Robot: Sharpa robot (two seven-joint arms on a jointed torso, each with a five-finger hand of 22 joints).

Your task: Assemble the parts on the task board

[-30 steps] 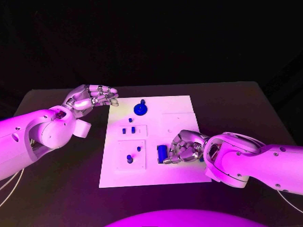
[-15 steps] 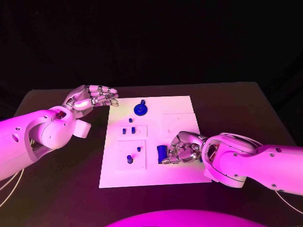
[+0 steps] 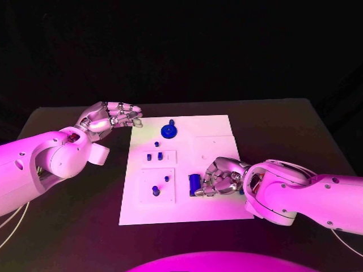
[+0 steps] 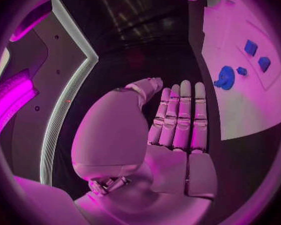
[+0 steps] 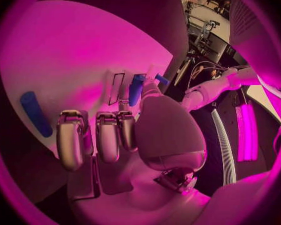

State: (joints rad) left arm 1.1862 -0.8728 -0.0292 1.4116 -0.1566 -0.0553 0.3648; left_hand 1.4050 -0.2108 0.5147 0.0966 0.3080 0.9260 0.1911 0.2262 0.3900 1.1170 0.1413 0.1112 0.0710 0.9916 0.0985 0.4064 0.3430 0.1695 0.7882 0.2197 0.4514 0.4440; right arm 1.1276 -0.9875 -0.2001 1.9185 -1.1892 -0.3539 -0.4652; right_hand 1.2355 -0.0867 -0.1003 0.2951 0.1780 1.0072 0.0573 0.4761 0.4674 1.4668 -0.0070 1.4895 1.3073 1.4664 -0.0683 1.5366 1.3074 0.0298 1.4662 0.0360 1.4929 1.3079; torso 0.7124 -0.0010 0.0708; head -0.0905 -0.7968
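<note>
Parts: right hand (image 3: 220, 180) is closed beside a blue cylinder (image 3: 194, 183) at the task board's (image 3: 210, 209) 4 o'clock area. Left hand (image 3: 109, 117) is hovering, fingers straight and holding nothing, over the counter (image 3: 75, 198) beside the board's 11 o'clock corner, near the round blue part (image 3: 168, 131).

**Legible markings: none found**

No text, label, brand, number or sign can be read on the task board (image 3: 218, 127), on the blue parts (image 3: 169, 131), on the bench (image 3: 279, 122), or on either hand's casing in any view.
</note>
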